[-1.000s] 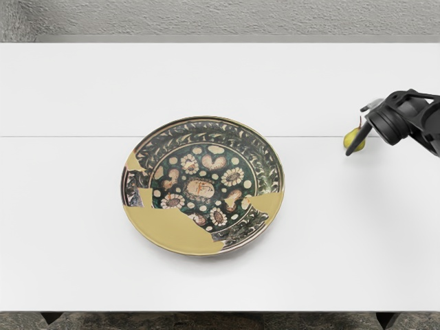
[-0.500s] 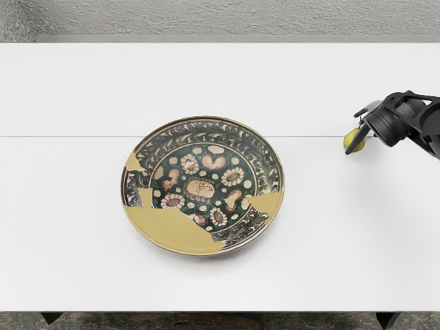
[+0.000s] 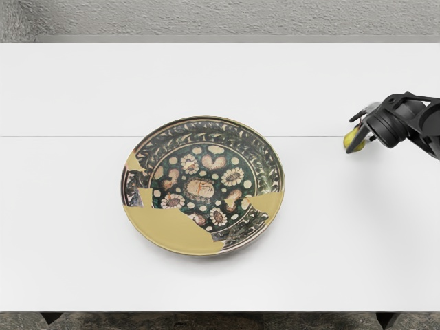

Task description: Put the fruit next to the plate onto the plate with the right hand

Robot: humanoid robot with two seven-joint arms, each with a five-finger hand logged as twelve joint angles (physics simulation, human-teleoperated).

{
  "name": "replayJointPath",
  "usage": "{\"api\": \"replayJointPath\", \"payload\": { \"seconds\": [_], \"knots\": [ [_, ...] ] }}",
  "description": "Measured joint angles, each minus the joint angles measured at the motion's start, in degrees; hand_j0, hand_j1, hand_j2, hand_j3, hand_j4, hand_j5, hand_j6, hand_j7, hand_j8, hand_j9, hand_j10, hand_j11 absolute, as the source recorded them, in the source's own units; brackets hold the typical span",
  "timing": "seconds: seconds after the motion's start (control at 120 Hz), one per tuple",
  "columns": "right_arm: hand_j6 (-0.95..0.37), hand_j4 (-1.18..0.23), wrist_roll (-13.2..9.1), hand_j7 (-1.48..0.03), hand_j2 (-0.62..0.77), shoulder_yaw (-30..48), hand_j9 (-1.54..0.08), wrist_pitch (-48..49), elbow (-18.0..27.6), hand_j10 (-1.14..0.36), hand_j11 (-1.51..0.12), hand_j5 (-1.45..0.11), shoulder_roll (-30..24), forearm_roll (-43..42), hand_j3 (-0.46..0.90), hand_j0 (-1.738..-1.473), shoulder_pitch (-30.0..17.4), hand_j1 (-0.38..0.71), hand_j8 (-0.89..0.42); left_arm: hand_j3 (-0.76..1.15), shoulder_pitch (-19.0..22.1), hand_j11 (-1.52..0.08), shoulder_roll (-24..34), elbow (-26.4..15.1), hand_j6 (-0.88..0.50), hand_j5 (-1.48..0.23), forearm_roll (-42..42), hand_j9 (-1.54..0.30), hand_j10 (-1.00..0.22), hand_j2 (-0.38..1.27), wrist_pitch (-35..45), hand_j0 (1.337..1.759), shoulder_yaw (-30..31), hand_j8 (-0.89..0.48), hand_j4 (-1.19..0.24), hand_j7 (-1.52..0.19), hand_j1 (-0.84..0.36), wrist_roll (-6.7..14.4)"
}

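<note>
Head view: a white desk (image 3: 82, 227) fills most of the frame, with a thin seam running across it from 9 o'clock to 3 o'clock. A round plate (image 3: 148, 155) lies flat a little left of the middle. It is dark green with cream and tan flower shapes, and plain gold patches cover its rim at about 7 o'clock, 4 o'clock and 10 o'clock. Nothing lies on the plate.

The fruit (image 3: 351, 141), small and yellow-green, sits on the desk at roughly 3 o'clock from the plate, a little toward 2, well apart from the rim and close to the seam. The black right robot hand (image 3: 388, 124) comes in from the right edge and reaches the fruit from its 3 o'clock side, covering part of it. From this view I cannot tell whether the robot hand is clamped on the fruit or only rests against it.
</note>
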Motion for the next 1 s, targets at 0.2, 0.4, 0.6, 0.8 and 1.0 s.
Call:
{"api": "replayJointPath", "payload": {
  "seconds": [0.2,0.4,0.6,0.8,1.0],
  "knots": [
    [-0.48,-0.48,-0.02,-0.62,-0.06,0.13,-0.62,0.20,0.94,-0.48,-0.62,-0.62,-0.08,-0.13,0.00,-1.657,-0.12,0.20,-0.44,0.00,0.00,0.00,0.00,0.00,0.00,0.00,0.00,0.00,0.00,0.00,0.00,1.658,0.00,0.00,0.00,0.00,0.34,0.00],
    [-0.52,-0.75,-0.12,-0.94,0.18,0.69,-0.95,0.16,2.59,-0.57,-0.95,-0.92,-0.16,-0.62,0.00,-1.651,-0.37,0.30,-0.35,0.00,0.00,0.00,0.00,0.00,0.00,0.00,-0.02,0.00,0.00,0.00,0.00,1.658,0.00,0.00,0.00,0.00,0.34,0.00],
    [-0.53,-0.81,-0.08,-1.06,0.35,8.50,-1.09,4.54,2.64,-0.57,-1.12,-1.09,-2.92,0.00,0.00,-1.645,-0.36,0.34,-0.35,0.00,0.00,0.00,0.00,0.00,0.00,0.00,-0.01,0.00,0.00,0.00,0.00,1.658,0.01,0.00,0.00,0.00,0.34,0.00],
    [-0.47,-0.83,-0.06,-1.11,0.38,18.61,-1.14,18.59,4.35,-0.52,-1.17,-1.14,-4.41,9.88,0.00,-1.636,1.29,0.38,-0.29,0.00,0.00,0.00,0.00,0.00,0.00,0.00,0.00,0.00,0.00,0.00,0.00,1.658,0.00,0.00,0.00,0.00,0.34,0.00],
    [-0.45,-0.84,-0.06,-1.12,0.39,22.90,-1.16,23.76,13.57,-0.50,-1.18,-1.18,0.00,16.57,0.00,-1.631,3.62,0.39,-0.27,0.00,0.00,0.00,0.00,0.00,0.00,0.00,-0.01,0.00,0.00,0.00,0.00,1.658,0.00,0.00,0.00,0.00,0.34,0.00]
  ]
}}
